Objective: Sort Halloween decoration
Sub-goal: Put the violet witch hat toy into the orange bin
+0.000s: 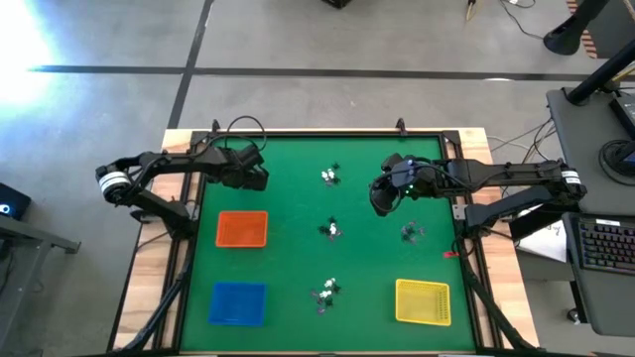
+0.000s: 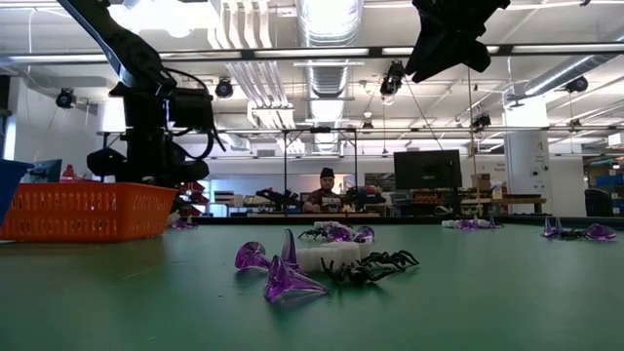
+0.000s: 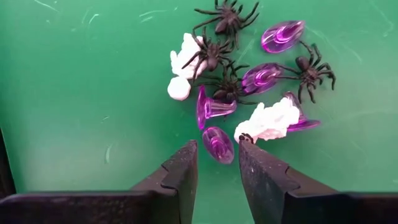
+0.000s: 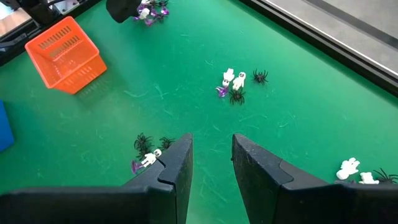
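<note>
No writing is readable. The left tool (image 3: pixel 217 165) hangs low over a cluster of trinkets (image 3: pixel 245 81), fingers parted around a purple piece (image 3: pixel 218 144), not gripping. The right tool (image 4: pixel 210 163) hovers high above mid-bench (image 1: pixel 288 193), fingers apart, empty. More trinket clusters dot the bench. Orange tray (image 1: pixel 242 229), blue tray (image 1: pixel 238 302), yellow tray (image 1: pixel 423 301): contents unclear.

From above you see the whole table (image 1: pixel 298 258); low you look level across it; both wrist cameras look down, sharing the trinkets (image 3: pixel 242 81).
</note>
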